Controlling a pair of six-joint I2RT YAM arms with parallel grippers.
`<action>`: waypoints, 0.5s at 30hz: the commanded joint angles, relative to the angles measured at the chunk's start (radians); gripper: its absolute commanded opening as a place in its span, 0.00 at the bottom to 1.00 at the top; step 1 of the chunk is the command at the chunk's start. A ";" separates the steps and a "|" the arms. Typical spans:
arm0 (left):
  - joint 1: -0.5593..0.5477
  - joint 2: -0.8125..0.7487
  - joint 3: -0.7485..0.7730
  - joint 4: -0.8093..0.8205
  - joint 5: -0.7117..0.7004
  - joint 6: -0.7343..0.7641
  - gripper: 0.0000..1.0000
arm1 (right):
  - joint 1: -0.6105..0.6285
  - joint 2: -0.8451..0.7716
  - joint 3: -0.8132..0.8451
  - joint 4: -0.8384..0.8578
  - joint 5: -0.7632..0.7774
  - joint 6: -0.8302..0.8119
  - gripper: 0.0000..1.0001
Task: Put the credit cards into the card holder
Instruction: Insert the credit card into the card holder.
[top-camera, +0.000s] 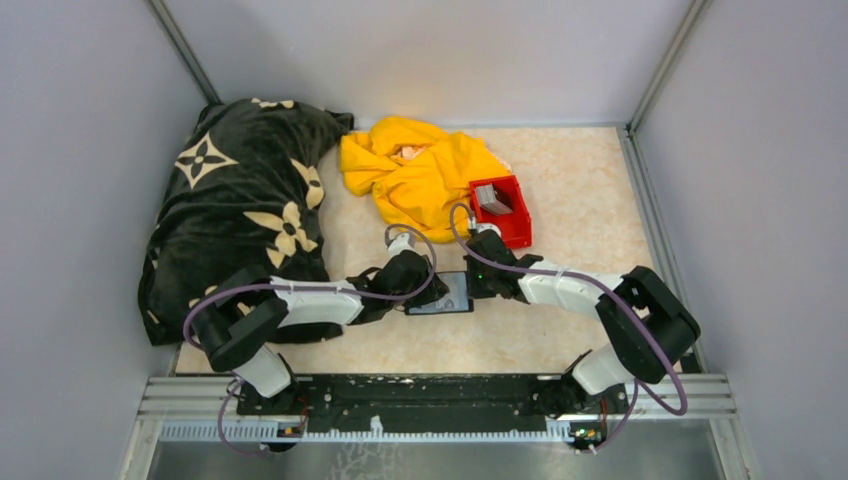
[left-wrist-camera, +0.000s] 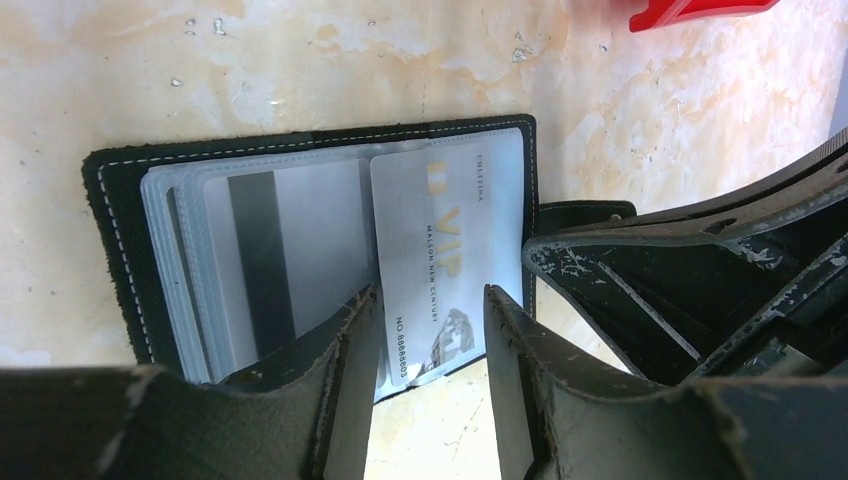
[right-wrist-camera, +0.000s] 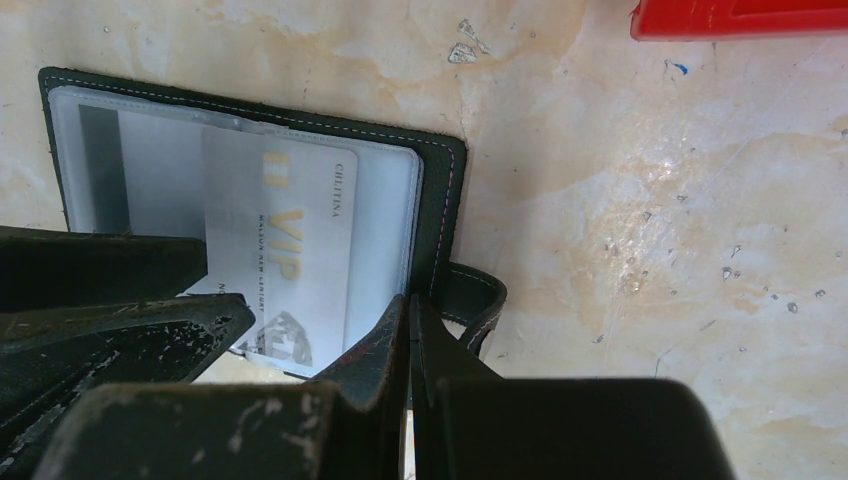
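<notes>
While the card holder (top-camera: 440, 293) lies open and flat on the table (top-camera: 590, 170) between the two arms, one pale VIP card (left-wrist-camera: 440, 250) sits partway into its right-hand clear sleeve, the left side sticking out toward the holder's middle. A striped card (left-wrist-camera: 260, 250) shows through the sleeves to its left, so the job looks begun but far from finished. A stack of grey cards (top-camera: 492, 200) lies in the red bin (top-camera: 517, 232), just far and right of the holder. The left gripper (left-wrist-camera: 431, 300) stands half-spread astride the card's near end; I cannot tell whether its fingers pinch the edges. The right gripper (right-wrist-camera: 410, 312) is clenched on nothing, its tips at the holder's near right corner beside the snap tab (right-wrist-camera: 480, 300), apparently pinning it. A yellow cloth (top-camera: 420, 170) lies against the bin's left side and a black flowered blanket (top-camera: 240, 210) fills the far left; neither blocks the holder.
</notes>
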 joint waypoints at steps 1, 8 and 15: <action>-0.009 0.035 0.013 -0.021 0.012 0.034 0.49 | 0.015 0.012 0.015 -0.015 0.021 -0.004 0.00; -0.021 0.061 0.038 -0.004 0.025 0.045 0.48 | 0.015 0.012 0.014 -0.012 0.018 -0.002 0.00; -0.029 0.078 0.062 0.003 0.021 0.050 0.47 | 0.018 0.009 0.012 -0.012 0.017 0.000 0.00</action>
